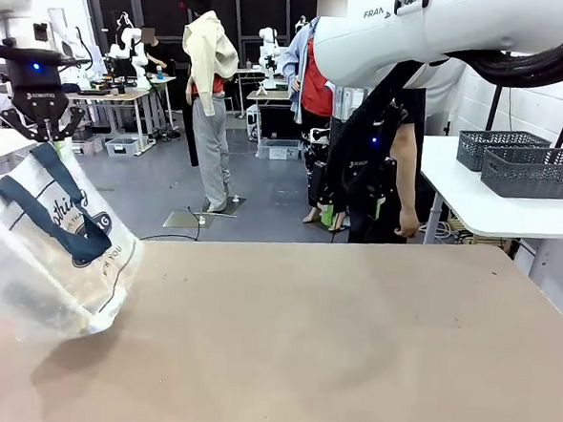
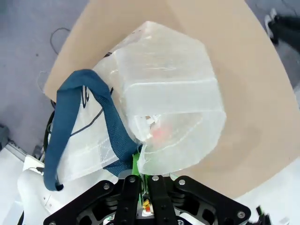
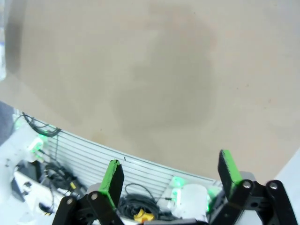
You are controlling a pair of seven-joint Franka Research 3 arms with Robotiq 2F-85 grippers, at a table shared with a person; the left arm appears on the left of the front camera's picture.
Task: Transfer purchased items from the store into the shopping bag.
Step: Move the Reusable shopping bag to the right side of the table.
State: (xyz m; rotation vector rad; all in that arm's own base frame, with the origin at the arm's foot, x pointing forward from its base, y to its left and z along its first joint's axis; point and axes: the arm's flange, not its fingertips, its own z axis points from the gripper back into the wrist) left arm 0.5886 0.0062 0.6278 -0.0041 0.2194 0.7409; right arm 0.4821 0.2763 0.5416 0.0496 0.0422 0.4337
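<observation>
The shopping bag (image 1: 54, 254), translucent whitish with dark navy straps and dark print, hangs tilted at the table's left edge with its bottom resting on the tabletop. My left gripper (image 1: 40, 120) is above it, shut on one navy strap. In the left wrist view my left gripper (image 2: 140, 174) pinches the strap and rim of the shopping bag (image 2: 173, 93). Something small, pinkish and white (image 2: 157, 132) lies inside it. My right gripper (image 1: 352, 213) hangs open above the table's far edge. In the right wrist view my right gripper (image 3: 171, 176) has nothing between its green pads (image 3: 112, 180).
A bare tan table (image 1: 330, 348) spreads to the right of the bag. A person (image 1: 406, 171) stands just behind my right gripper. Two dark grey lattice baskets (image 1: 528, 169) sit on a white side table (image 1: 492, 214) at the back right. Cables (image 3: 136, 206) lie below the table edge.
</observation>
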